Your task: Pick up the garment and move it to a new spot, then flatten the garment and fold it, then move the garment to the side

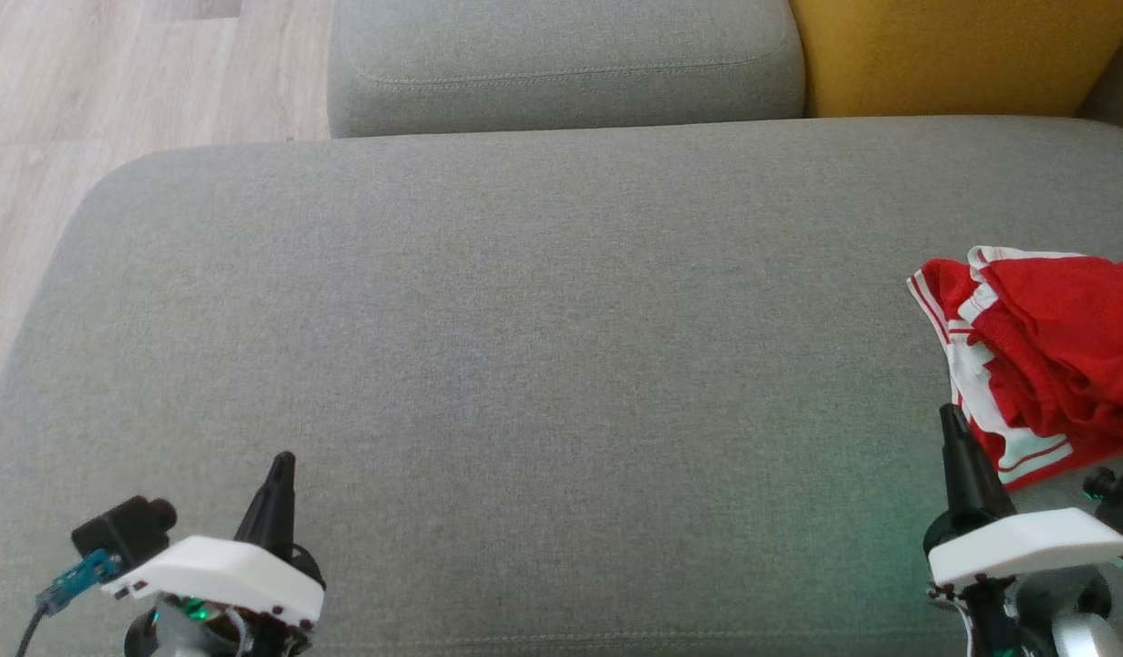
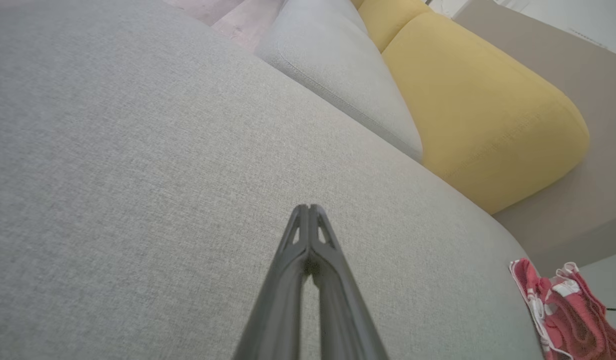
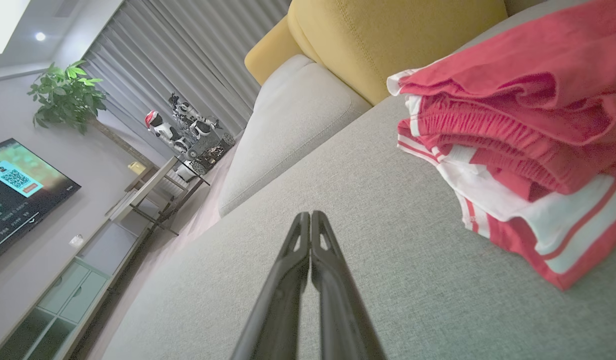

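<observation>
At the lower left of the head view, the left arm's white wrist housing sits low over the wide grey fabric sofa seat (image 1: 525, 319), its long dark fingers pointing up the view. The left tool (image 1: 284, 464) is closed, fingers pressed together and holding nothing, with its tips over bare cushion in the left wrist view (image 2: 310, 207). At the lower right, the right arm is posed the same way. The right tool (image 1: 951, 416) is likewise closed and empty (image 3: 310, 215). Just beside its tip, and apart from it, lies the red garment with white stripes and elastic waistband (image 1: 1054, 347), bunched in layers at the seat's right end.
</observation>
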You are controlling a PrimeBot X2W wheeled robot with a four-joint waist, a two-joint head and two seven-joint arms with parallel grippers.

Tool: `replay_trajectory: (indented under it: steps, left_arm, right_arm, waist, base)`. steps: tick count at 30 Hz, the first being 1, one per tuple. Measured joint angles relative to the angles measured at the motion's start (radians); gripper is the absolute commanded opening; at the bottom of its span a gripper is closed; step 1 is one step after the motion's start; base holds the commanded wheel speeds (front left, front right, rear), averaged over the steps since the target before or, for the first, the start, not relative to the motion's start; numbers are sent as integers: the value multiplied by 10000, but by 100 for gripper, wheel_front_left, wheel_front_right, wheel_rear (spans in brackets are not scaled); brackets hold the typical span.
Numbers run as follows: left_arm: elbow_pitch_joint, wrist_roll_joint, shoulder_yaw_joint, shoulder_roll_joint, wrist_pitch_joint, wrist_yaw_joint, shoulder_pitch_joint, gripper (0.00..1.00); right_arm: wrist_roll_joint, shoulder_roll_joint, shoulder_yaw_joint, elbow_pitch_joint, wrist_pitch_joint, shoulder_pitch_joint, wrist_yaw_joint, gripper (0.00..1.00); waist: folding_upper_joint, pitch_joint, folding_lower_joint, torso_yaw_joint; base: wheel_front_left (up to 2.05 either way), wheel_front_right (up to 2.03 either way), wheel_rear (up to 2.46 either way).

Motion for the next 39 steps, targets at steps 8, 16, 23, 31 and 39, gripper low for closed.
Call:
replay_trajectory:
  steps: [8,16,23,31,39]
  left_arm:
    - [128,-746,330,-182,176,-219,-4,0]
    - [240,-1492,673,-355,401,-481,-127,0]
    - [305,-2157,968,-546,560,-658,-198,0]
    - [426,-2894,1313,-708,773,-941,-242,0]
    - [531,-3643,1666,-924,968,-1181,-398,0]
  right_arm:
    - [922,0,-79,128,44,-162,0,0]
    - [1825,0,-132,272,54,-224,0,0]
    - [2644,0,-182,382,82,-307,0,0]
    - [3549,0,-251,499,104,-403,0,0]
    - [4464,-2,-343,631,150,-491,0,0]
  waist:
    - [0,14,0,-10]
    - [0,28,0,-20]
    - [0,40,0,-28]
    - [0,55,0,-38]
    - [0,69,0,-48]
  base:
    - [0,0,0]
    - [0,0,0]
    - [0,0,0]
    - [0,0,0]
    - [0,0,0]
